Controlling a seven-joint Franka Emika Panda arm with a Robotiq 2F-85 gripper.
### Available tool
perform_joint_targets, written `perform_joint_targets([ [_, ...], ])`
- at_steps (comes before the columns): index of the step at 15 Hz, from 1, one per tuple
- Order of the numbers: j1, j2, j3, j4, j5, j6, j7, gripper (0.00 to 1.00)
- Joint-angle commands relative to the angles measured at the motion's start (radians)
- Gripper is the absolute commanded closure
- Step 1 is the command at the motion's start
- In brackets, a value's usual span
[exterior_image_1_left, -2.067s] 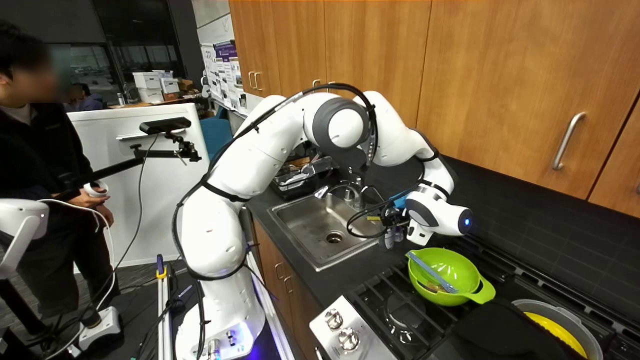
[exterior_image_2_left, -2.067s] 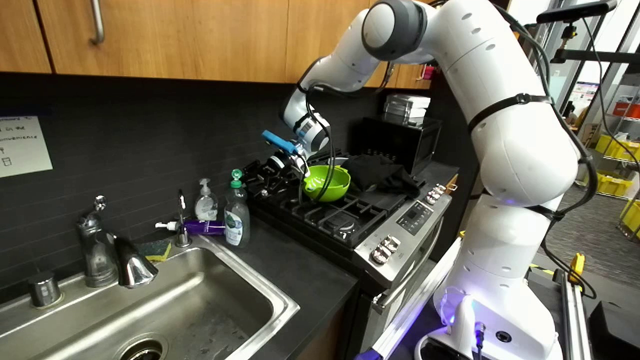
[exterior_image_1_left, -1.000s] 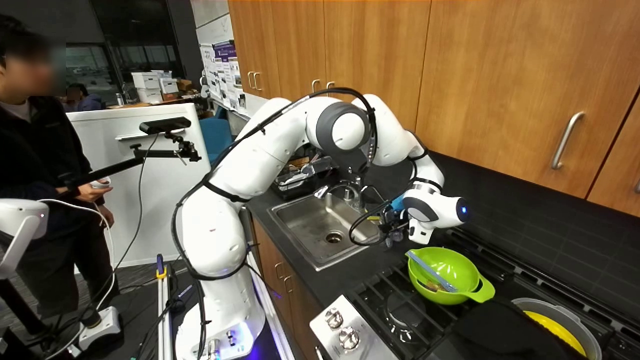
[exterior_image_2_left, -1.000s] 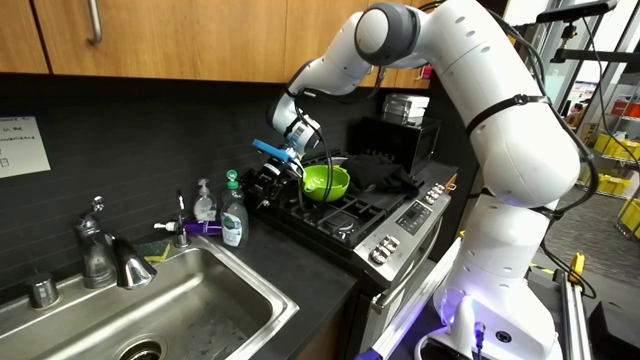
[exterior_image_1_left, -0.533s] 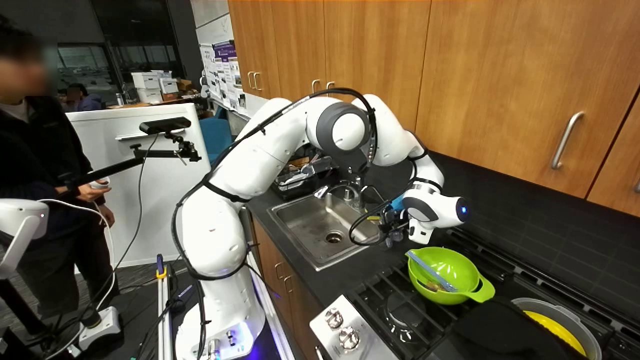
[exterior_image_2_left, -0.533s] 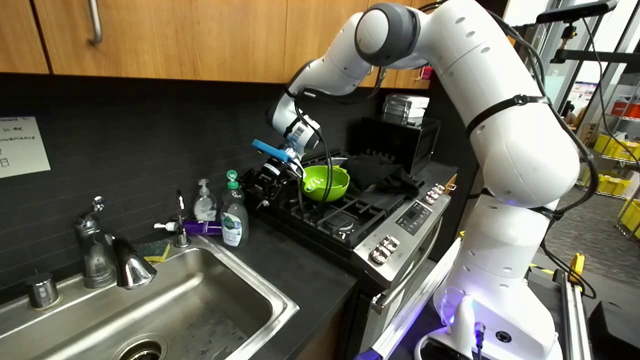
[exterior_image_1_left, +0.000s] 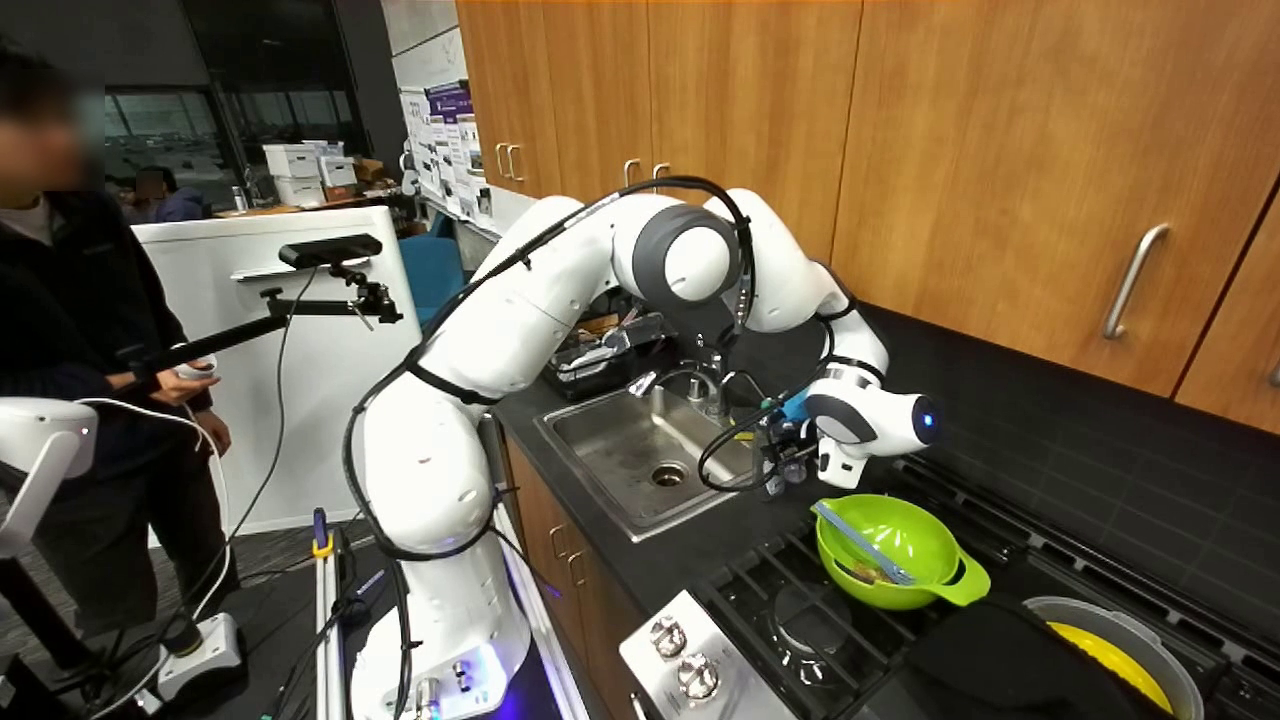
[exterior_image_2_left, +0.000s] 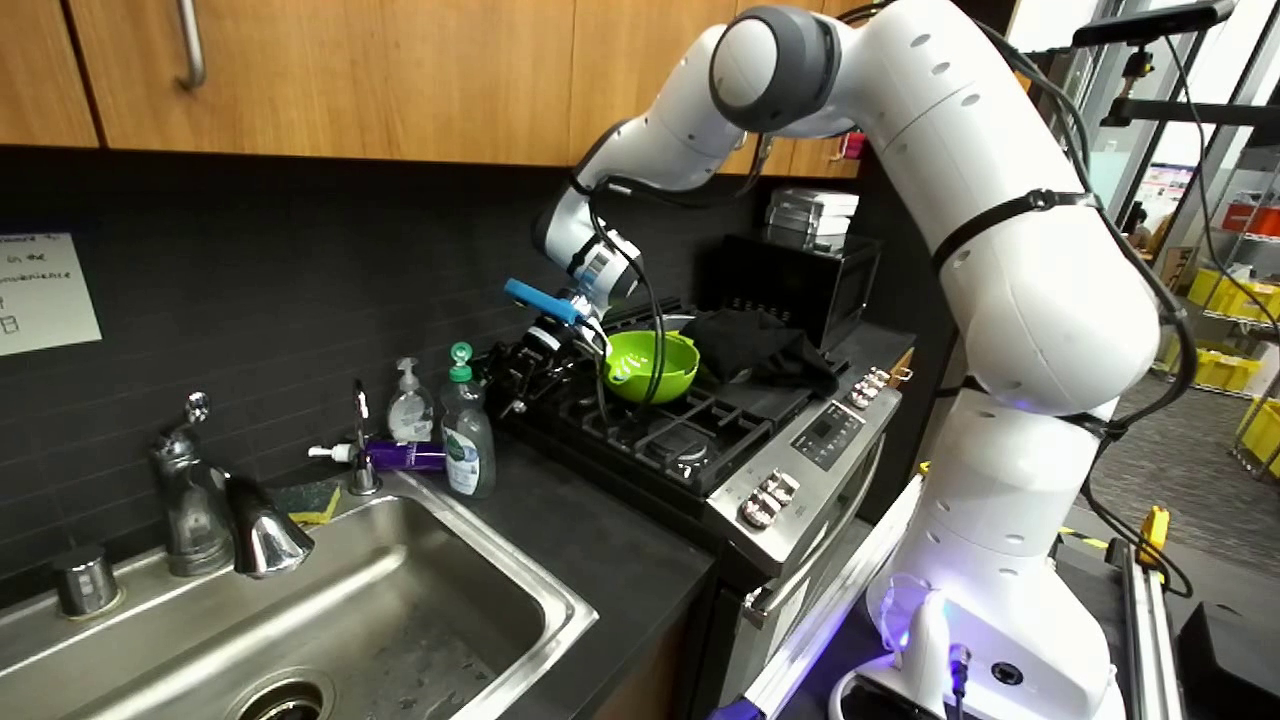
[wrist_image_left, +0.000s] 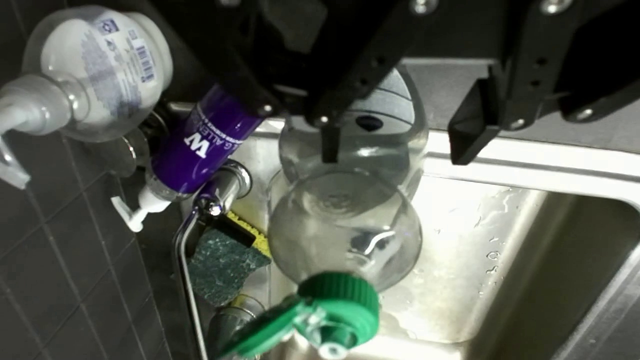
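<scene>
The bottle with the green cap (wrist_image_left: 345, 235) stands on the counter (exterior_image_2_left: 590, 545), just beside the sink (exterior_image_2_left: 450, 565), between it and the stove (exterior_image_2_left: 808, 492). The claw (wrist_image_left: 395, 161) is beside the sink too, right at that bottle. It is part open, and a gap shows between its fingers (wrist_image_left: 472, 120), one of which overlaps the bottle in the wrist view; I cannot tell whether they grip it. By the sink's back corner are the purple bottle (wrist_image_left: 195, 145) and the clear pump bottle (wrist_image_left: 107, 75); the sponge (wrist_image_left: 225, 265) is at its back edge. Well apart from the sink, the green bowl (exterior_image_2_left: 655, 370) sits on the stove.
</scene>
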Motion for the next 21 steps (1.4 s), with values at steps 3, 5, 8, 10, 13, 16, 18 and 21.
perform_joint_targets([
  [3,0.031,0.019,0.009,0.097,-0.025,0.006,0.064,0.27],
  [5,0.022,0.011,0.007,0.083,-0.017,0.007,0.05,0.17],
  [8,0.014,0.005,0.008,0.074,-0.006,0.013,0.041,0.01],
  [10,0.012,0.001,0.009,0.07,-0.002,0.016,0.038,0.0],
  [13,0.018,0.004,0.01,0.076,-0.017,0.008,0.039,0.0],
  [16,0.033,-0.001,0.007,0.067,-0.049,0.011,0.017,0.0],
  [18,0.031,-0.009,0.011,0.056,-0.038,0.026,-0.009,0.0],
  [21,0.018,-0.021,0.025,0.036,0.013,0.059,-0.086,0.0],
])
